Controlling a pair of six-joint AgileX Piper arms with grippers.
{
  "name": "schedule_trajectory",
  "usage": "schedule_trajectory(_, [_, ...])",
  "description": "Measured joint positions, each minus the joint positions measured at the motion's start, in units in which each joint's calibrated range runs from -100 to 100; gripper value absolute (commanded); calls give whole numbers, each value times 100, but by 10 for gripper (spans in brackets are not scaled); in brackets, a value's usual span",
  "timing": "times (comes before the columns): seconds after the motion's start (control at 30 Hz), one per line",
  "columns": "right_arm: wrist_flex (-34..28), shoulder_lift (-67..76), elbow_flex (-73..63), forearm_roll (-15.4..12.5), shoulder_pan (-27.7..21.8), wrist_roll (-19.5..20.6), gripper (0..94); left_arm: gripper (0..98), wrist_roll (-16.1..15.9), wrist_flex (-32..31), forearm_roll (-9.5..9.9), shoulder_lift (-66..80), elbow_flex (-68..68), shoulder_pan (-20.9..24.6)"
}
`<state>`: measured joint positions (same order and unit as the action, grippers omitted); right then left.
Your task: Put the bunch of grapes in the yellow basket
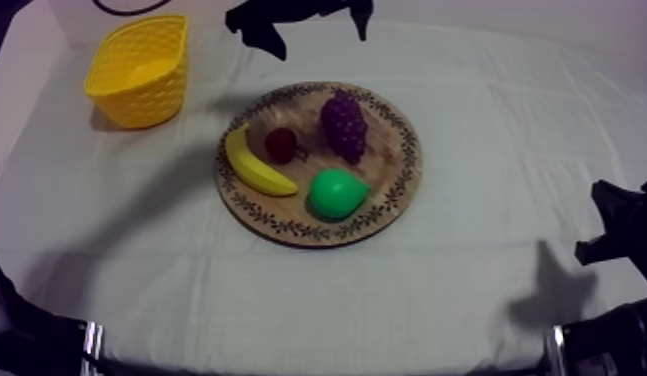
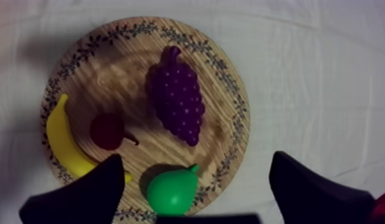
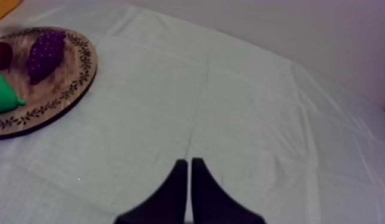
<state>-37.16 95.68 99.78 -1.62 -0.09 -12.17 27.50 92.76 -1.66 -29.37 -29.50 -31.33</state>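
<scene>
None of the task is done: the bunch of grapes (image 1: 343, 125) lies ungrasped on the wooden board (image 1: 287, 228). The left gripper (image 2: 196, 158) hovers near, fingers wide apart; the right gripper (image 3: 190, 162) rests pinched together. Lifting and transfer to the yellow basket (image 1: 137, 95) remain.

Left gripper (image 2: 197, 159): above table (image 1: 487, 290) near far edge, facing down, fingers wide apart, nothing between. Right gripper (image 3: 189, 164): low at right edge, fingers pressed together, empty.
</scene>
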Motion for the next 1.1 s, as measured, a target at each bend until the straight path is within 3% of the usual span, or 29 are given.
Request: schedule_trajectory(1.1, [0, 0, 0, 0, 0, 0, 5, 961, -601, -612, -409, -1944, -501, 92])
